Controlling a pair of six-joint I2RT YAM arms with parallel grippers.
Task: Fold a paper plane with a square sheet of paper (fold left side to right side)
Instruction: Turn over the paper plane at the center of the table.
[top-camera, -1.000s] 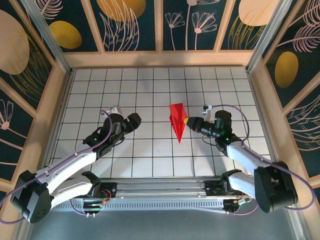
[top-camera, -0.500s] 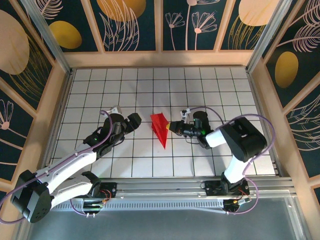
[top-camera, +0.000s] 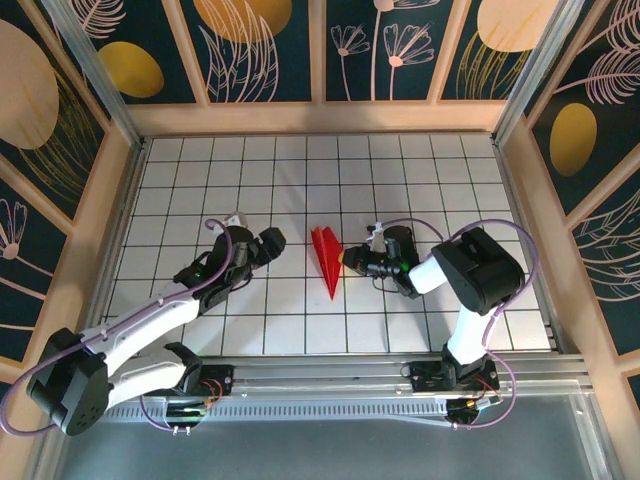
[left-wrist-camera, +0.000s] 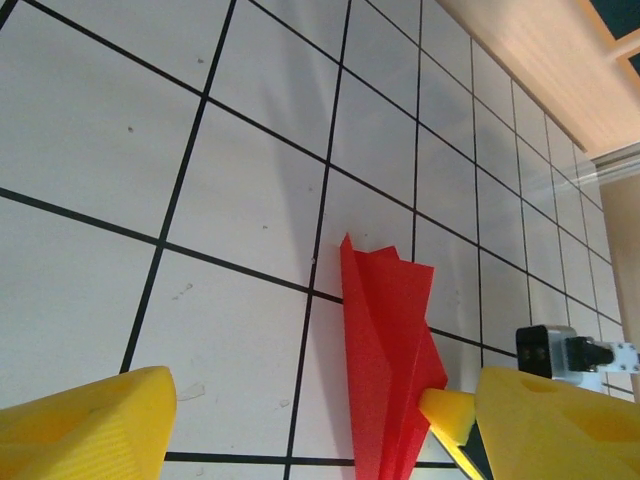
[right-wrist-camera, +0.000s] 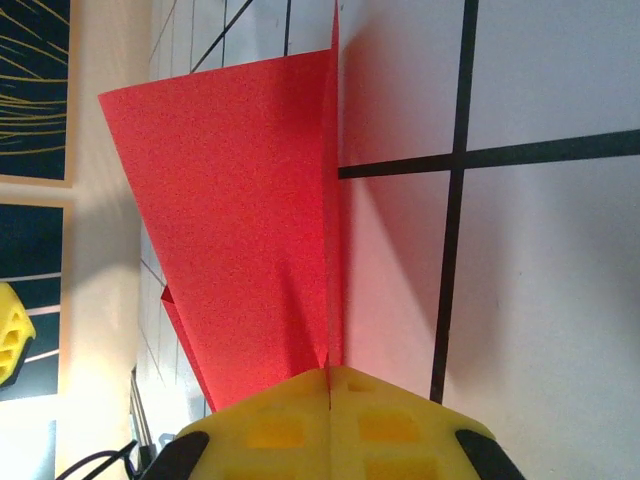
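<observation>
Our right gripper (top-camera: 347, 260) pinches the red paper plane (top-camera: 326, 258) at its fingertips, and the plane stands on edge on the desk (top-camera: 300, 320). Our left gripper (top-camera: 272, 240) is spread, with the plane just ahead of it, untouched.

one paper plane (top-camera: 325, 258), two arms (top-camera: 150, 325) (top-camera: 470, 272)

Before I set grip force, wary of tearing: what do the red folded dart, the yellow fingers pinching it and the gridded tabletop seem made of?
Slim red folded dart: thin matte paper, sharp creases, faint grain.
Yellow fingers: probably plastic, dull, with recessed pockets.
White gridded tabletop: smooth, lightly scuffed board or laminate, unclear which.
</observation>
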